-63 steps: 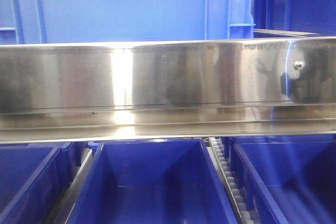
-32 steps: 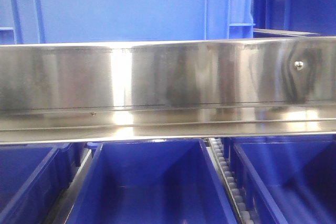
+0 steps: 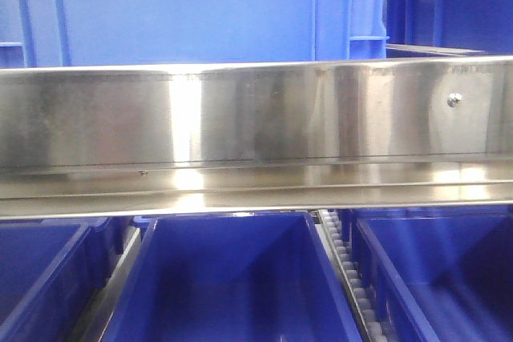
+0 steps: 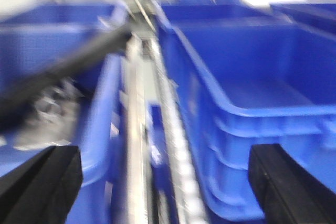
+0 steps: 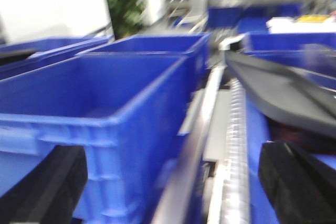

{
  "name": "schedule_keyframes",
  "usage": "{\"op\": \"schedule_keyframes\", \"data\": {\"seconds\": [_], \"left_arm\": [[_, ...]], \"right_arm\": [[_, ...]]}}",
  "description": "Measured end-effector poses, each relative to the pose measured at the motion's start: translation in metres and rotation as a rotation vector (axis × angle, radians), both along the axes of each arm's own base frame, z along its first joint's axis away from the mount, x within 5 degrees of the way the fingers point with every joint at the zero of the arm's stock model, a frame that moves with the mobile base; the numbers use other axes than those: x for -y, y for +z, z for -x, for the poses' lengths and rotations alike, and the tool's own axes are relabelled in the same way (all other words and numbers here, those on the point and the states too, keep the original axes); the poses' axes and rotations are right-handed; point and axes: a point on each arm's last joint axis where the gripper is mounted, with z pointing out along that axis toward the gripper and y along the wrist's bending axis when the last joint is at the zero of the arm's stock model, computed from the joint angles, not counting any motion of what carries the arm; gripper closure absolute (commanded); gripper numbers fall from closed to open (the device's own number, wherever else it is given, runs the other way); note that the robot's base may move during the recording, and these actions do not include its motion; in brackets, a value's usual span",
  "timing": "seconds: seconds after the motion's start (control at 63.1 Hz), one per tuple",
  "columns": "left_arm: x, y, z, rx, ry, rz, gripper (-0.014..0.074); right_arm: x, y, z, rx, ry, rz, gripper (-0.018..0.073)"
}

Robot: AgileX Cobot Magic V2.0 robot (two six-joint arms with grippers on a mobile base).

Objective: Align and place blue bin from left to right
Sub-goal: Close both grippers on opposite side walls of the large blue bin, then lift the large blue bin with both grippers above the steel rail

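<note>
Ribbed blue bin (image 3: pixel 184 14) stands up close behind steel rail (image 3: pixel 256 134), which hides its lower part; smaller crates (image 3: pixel 232 278) below, roller track (image 3: pixel 353 278) between; left gripper (image 4: pixel 165 182) and right gripper (image 5: pixel 173 182) both spread apart, empty.

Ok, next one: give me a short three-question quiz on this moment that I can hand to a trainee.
1. True or false: the left gripper is shut on a crate.
2. In the front view, what runs across the frame in front of the blue bin? A) a wooden plank B) a steel rail C) a black belt
3. How many open blue crates show below that rail in the front view?
Key: 1 false, the left gripper's fingers stand wide apart and grip nothing; 2 B; 3 three.
</note>
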Motion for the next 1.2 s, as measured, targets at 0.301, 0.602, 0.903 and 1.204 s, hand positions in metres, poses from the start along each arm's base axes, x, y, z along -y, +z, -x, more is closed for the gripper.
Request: {"op": "schedule_keyframes", "data": {"seconds": [0.301, 0.602, 0.903, 1.204], "left_arm": [[0.022, 0.045, -0.081, -0.187, -0.073, -0.020, 0.0048], [0.035, 0.055, -0.156, -0.383, -0.023, 0.031, 0.0051], [0.061, 0.050, -0.211, -0.418, -0.030, 0.025, 0.0051], [0.069, 0.014, -0.251, -0.514, 0.046, -0.025, 0.0051]], "right_arm": [[-0.043, 0.079, -0.067, -0.169, 0.149, 0.081, 0.0000], [-0.092, 0.095, -0.158, -0.431, 0.014, 0.306, 0.0000], [-0.131, 0.071, -0.223, -0.497, -0.020, 0.336, 0.0000], [-0.124, 0.038, -0.266, -0.599, -0.098, 0.350, 0.0000]]}}
